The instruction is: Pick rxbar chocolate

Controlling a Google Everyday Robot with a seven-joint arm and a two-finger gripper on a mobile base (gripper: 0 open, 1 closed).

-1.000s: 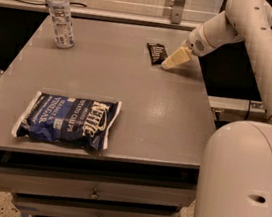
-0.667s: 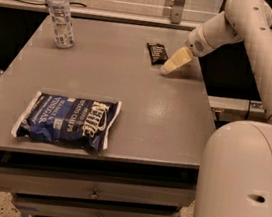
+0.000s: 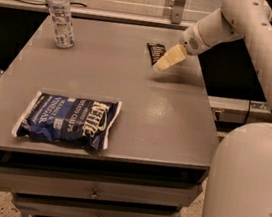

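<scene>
The rxbar chocolate (image 3: 155, 52), a small flat black-wrapped bar with white lettering, lies on the far right part of the grey table (image 3: 104, 86). My gripper (image 3: 163, 63), with pale cream fingers, reaches in from the right on the white arm (image 3: 248, 30). Its tip hangs just over the right end of the bar and covers part of it. I cannot make out contact between them.
A large blue Kettle chips bag (image 3: 66, 119) lies at the front left of the table. A clear water bottle (image 3: 60, 14) stands at the far left corner. My white base (image 3: 248, 192) fills the lower right. Drawers sit under the table's front edge.
The gripper has shifted slightly left toward the bar. The bar, the bag and the bottle have not moved.
</scene>
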